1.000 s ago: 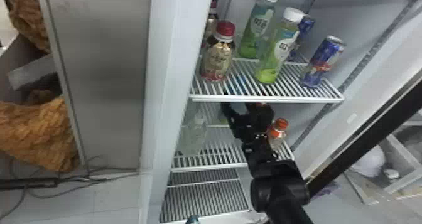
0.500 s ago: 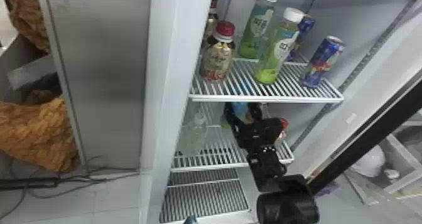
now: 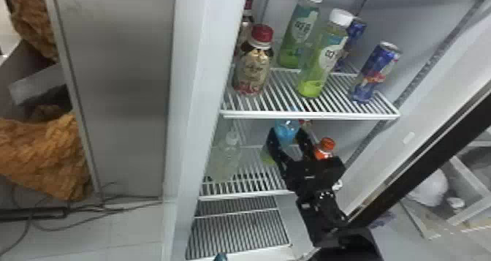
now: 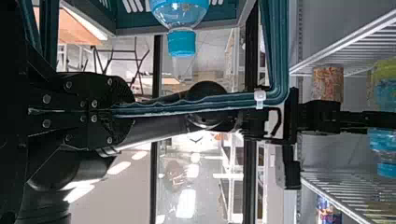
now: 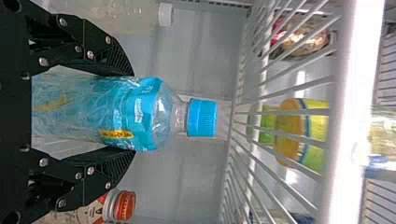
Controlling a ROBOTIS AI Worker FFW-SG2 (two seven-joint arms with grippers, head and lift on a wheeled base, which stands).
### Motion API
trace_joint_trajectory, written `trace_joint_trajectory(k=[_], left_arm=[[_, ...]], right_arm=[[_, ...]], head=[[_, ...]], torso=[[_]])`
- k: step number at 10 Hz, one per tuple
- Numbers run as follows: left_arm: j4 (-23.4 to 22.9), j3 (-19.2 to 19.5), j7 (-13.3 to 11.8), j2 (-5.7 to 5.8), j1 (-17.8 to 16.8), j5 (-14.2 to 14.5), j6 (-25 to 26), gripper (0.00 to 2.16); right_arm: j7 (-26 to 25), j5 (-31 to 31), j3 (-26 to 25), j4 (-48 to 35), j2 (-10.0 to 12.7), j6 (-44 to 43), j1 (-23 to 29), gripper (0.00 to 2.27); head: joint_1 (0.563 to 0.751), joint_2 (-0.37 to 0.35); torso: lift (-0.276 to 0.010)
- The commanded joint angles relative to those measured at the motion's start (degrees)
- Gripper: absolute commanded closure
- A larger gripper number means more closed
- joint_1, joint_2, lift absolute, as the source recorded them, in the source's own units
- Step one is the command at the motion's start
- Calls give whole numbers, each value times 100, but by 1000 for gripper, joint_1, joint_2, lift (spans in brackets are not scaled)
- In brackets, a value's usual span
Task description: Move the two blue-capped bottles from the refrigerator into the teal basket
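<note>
Refrigerator, wire shelf (image 3: 310, 116): one blue-capped bottle (image 5: 126, 112) outstanding, clamped in my right gripper (image 5: 134, 113); teal basket (image 4: 279, 46), gripped by my left gripper (image 4: 132, 111): one bottle (image 4: 181, 43), delivered.

Head view: dimmer below upper shelf (image 3: 310, 115); left wrist view: white glare streaks (image 4: 187, 203).

Two blue-capped bottles (image 5: 135, 114) can be counted, along with one teal basket (image 4: 281, 51), two red-capped bottles (image 3: 253, 70), two green bottles with white caps (image 3: 321, 59), two blue cans (image 3: 376, 72), one clear white-capped bottle (image 3: 226, 158) and at least one orange-capped bottle (image 3: 324, 147). Wire shelves (image 3: 310, 115) number at least three, all in one refrigerator (image 3: 197, 77).
</note>
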Motion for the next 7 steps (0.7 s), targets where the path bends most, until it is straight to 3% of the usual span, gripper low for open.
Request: trace_joint_trajectory(k=[1, 7], left_arm=[[0, 9, 0, 0, 13, 0, 0, 1142], [0, 36, -9, -18, 41, 0, -14, 1141]], right_arm=[[38, -44, -58, -511, 0, 57, 393, 561], [548, -273, -366, -1973, 70, 465, 1673, 561]], head=[[695, -350], [695, -350]], torso=[[-144], [-144]])
